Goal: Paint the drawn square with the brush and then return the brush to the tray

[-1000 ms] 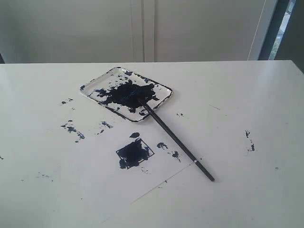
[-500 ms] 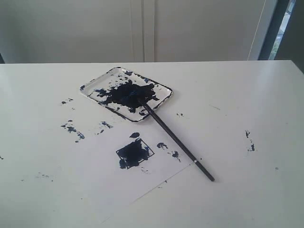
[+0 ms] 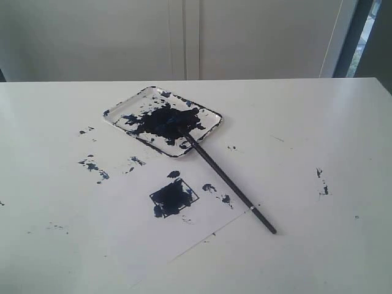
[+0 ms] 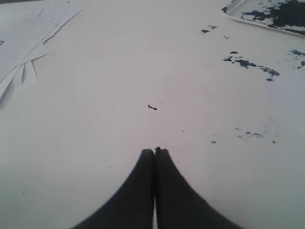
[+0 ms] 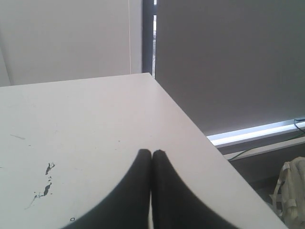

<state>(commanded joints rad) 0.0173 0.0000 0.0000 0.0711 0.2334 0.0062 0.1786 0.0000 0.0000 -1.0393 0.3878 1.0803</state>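
Observation:
The drawn square on the white paper is blotched dark blue-black inside. The long black brush lies with its dark tip in the paint-smeared tray and its handle end out on the table toward the front right. A corner of the tray shows in the left wrist view. Neither arm appears in the exterior view. My left gripper is shut with nothing in it, over bare white table. My right gripper is shut and empty too, near the table's right edge.
Paint splatters dot the table left of the square, with more at the right. Loose paper sheets lie at one side in the left wrist view. The table edge drops off beside my right gripper.

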